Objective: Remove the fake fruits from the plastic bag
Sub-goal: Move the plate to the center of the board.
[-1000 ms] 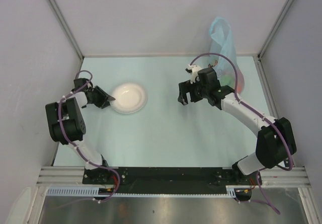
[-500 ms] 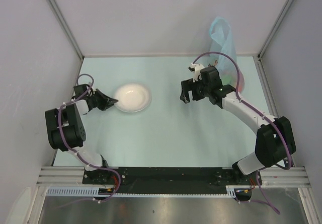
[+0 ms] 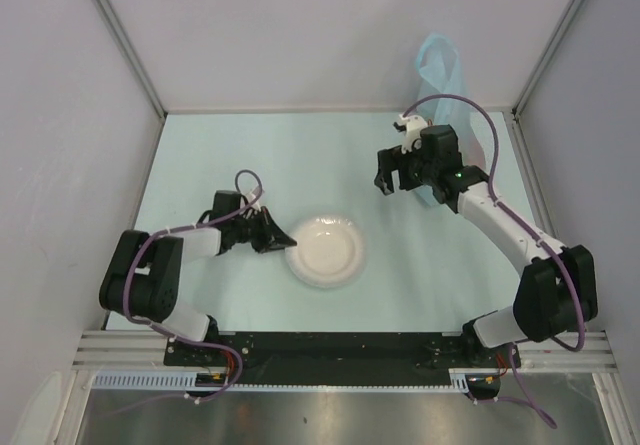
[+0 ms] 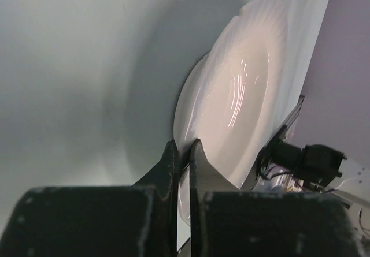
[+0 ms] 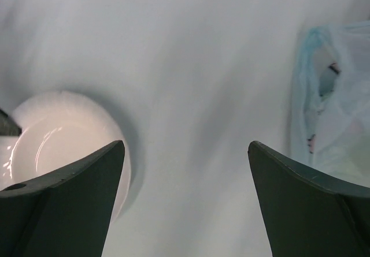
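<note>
— From above first. Whereabouts of the thin, translucent light-blue plastic bag?

— Far right corner of the pale green table, leaning up against the back wall, lower half hidden behind the right arm. No fruit visible outside it.

— And the left gripper?

— Clamped on the left rim of a shallow round white plate, near the middle front. Probably meant as a landing place for the fruit.

— Right gripper?

— Hovering just left of the bag, spread wide, holding nothing. Seemingly poised to go for the bag.

— Left wrist view?

— Settles what the top view only hints at: fingers almost together, thin plate edge pinched between them. No bag there.

— Right wrist view?

— Shows jaws wide apart, plate at lower left, bag at the right edge. Reveals blurred pink and greenish shapes through the film, likely fruit, too vague to name. Partly hidden from above.
</note>
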